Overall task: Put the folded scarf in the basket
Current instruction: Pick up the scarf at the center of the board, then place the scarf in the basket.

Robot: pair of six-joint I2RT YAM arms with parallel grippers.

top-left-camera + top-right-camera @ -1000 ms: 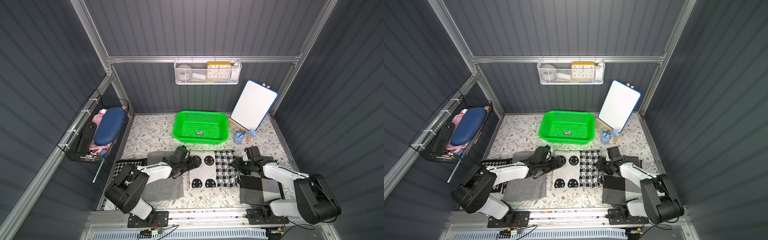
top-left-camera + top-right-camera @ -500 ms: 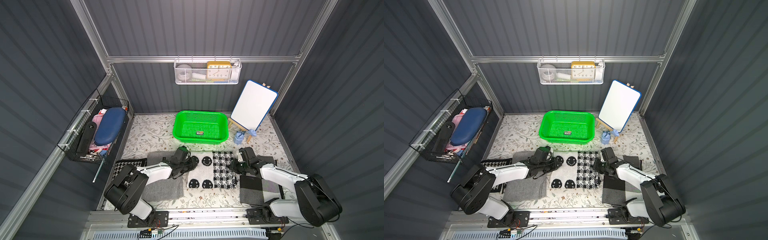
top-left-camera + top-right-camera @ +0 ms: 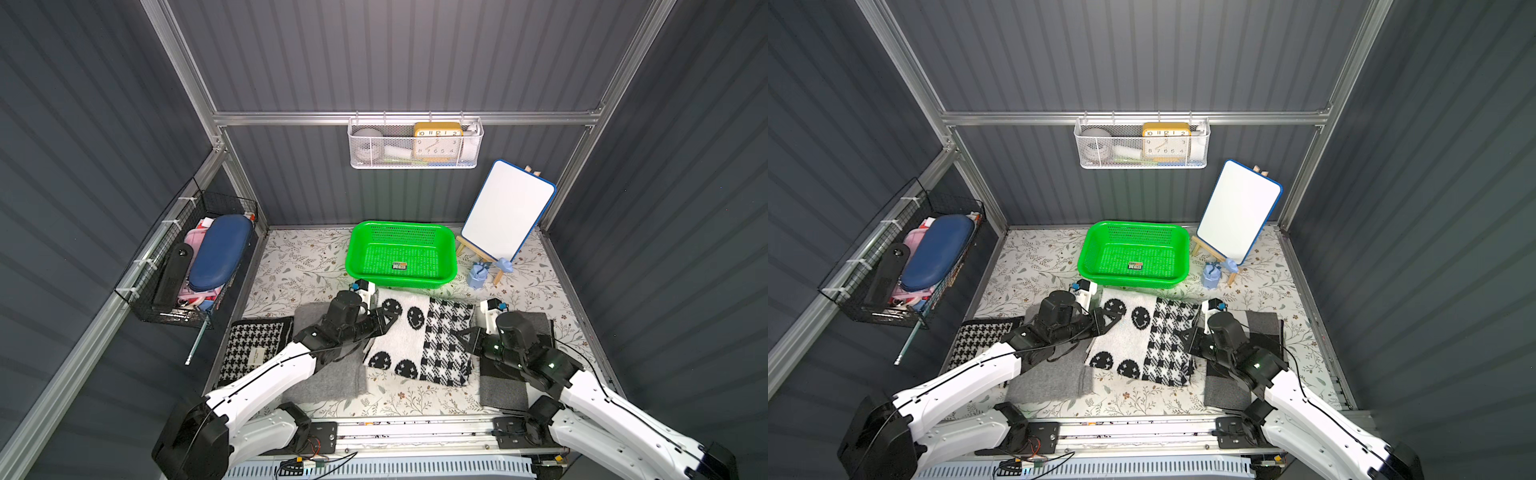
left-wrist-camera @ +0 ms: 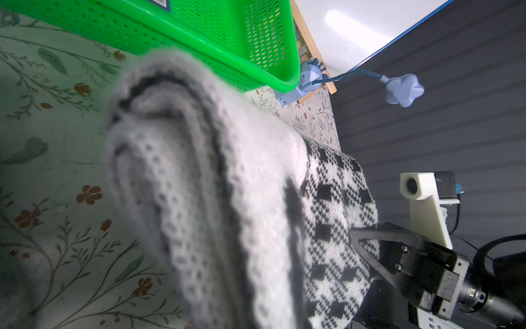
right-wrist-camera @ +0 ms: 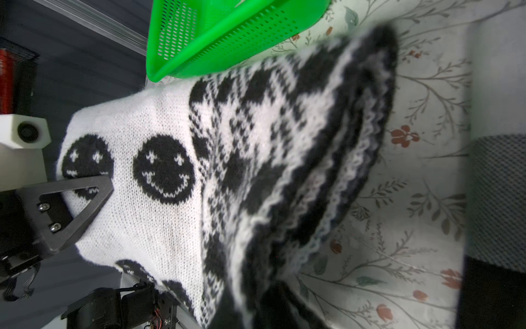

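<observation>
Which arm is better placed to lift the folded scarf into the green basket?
Left, marginally. The left pincer and right pincer are shut on opposite edges of the scarf, but the left sits nearer the basket.

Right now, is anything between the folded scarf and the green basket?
Nothing visible does. The folded scarf, held by the left gripper and right gripper, is just before the basket; only its near wall must be cleared.

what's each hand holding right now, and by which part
Both hold the folded scarf: left hand its smiley-face side edge, right hand its checked side edge.
</observation>
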